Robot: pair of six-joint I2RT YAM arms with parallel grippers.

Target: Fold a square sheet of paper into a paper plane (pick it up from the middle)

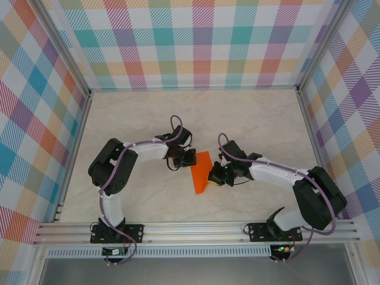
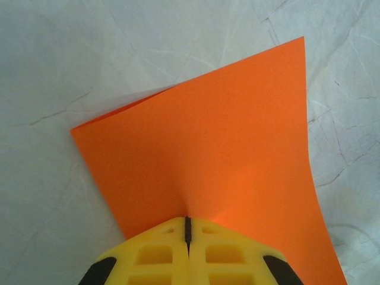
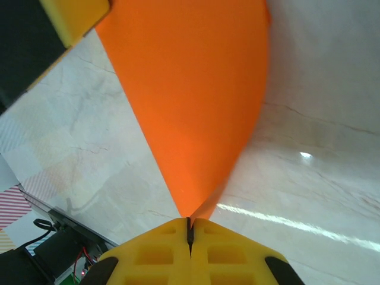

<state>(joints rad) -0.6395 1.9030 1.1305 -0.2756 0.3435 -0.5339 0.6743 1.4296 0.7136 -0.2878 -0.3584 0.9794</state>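
- I see the pale marbled table; the work sits near the middle of its surface, a little toward the near edge.
- The square sheet of paper, bright orange, is held between both claws. In the left wrist view a second layer shows behind its upper edge.
- The left gripper is closed and pinches the sheet in from its edges.
- The right gripper is closed too, and it pinches the opposite side.
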